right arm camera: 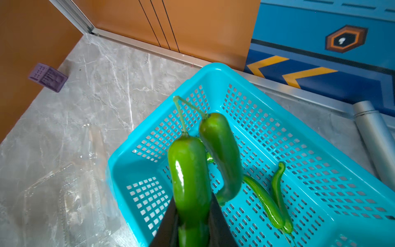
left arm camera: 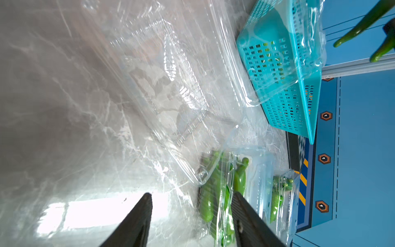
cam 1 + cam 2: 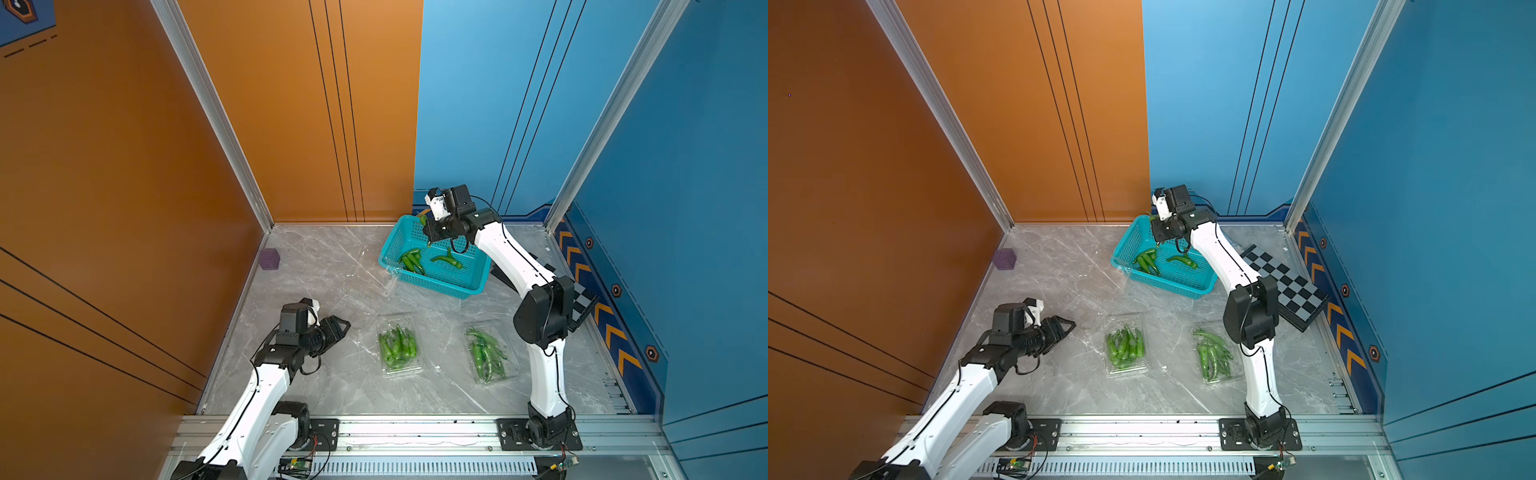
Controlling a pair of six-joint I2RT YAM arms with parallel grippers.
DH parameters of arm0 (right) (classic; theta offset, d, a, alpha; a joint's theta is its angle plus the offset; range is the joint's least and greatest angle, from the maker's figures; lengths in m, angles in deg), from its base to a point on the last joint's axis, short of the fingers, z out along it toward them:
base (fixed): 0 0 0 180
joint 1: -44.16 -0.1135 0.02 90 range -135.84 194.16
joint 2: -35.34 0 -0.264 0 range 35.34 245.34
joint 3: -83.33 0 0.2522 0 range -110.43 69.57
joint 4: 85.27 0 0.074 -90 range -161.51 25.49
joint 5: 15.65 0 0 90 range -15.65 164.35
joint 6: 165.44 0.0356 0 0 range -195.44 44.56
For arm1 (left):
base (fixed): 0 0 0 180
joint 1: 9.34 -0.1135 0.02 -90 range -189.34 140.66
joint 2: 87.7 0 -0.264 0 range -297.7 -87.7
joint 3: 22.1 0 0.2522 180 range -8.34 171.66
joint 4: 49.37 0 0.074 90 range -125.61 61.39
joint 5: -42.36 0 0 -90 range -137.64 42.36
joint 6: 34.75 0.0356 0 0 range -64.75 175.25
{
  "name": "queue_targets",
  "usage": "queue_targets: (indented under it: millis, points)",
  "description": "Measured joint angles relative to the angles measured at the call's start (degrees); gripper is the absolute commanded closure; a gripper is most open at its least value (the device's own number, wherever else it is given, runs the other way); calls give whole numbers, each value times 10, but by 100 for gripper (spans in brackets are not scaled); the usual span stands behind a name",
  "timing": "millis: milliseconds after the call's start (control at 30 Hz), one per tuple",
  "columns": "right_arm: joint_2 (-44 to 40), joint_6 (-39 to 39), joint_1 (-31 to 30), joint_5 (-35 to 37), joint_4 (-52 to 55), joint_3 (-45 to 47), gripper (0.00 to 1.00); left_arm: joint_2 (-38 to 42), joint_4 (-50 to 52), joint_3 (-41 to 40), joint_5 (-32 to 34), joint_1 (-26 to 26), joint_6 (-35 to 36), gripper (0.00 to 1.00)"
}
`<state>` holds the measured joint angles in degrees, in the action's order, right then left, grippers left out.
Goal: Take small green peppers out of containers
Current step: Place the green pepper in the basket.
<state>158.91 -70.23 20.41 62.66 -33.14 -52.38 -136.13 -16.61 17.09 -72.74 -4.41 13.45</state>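
Grey marble bench (image 3: 324, 395). At its far edge, right of middle, a teal basket (image 3: 440, 284) holds a few small green peppers (image 3: 411, 262); the right arm (image 3: 503, 253) reaches over it. Toward the front edge sit two clear containers (image 3: 400, 347) packed with peppers. A purple cube (image 3: 269, 259) sits at the left edge.

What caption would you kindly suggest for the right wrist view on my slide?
Right gripper holds two green peppers over the teal basket, where more peppers lie.
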Motion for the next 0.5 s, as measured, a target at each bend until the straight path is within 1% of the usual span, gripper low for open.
queue_targets:
  millis: [133,200,267,300,333,400,433,467,500]
  points:
    - [38,6,1,0,-5,0,86,-8,9,0,4,24,0,39]
    - [58,10,3,0,-5,0,81,-24,12,0,9,36,0,39]
    - [74,15,5,-1,-6,0,80,-41,15,0,17,48,0,39]
    - [81,17,7,-1,-6,0,76,-48,16,0,22,54,1,39]
    - [85,21,9,-1,-6,0,69,-52,17,0,25,58,2,39]
    - [93,24,12,-1,-7,0,66,-63,19,3,33,65,4,39]
    - [94,25,12,-1,-6,0,63,-67,19,4,37,68,4,39]
    - [95,27,13,-1,-7,0,58,-73,18,7,41,71,4,40]
    - [95,26,14,-1,-7,0,55,-79,19,9,44,75,5,40]
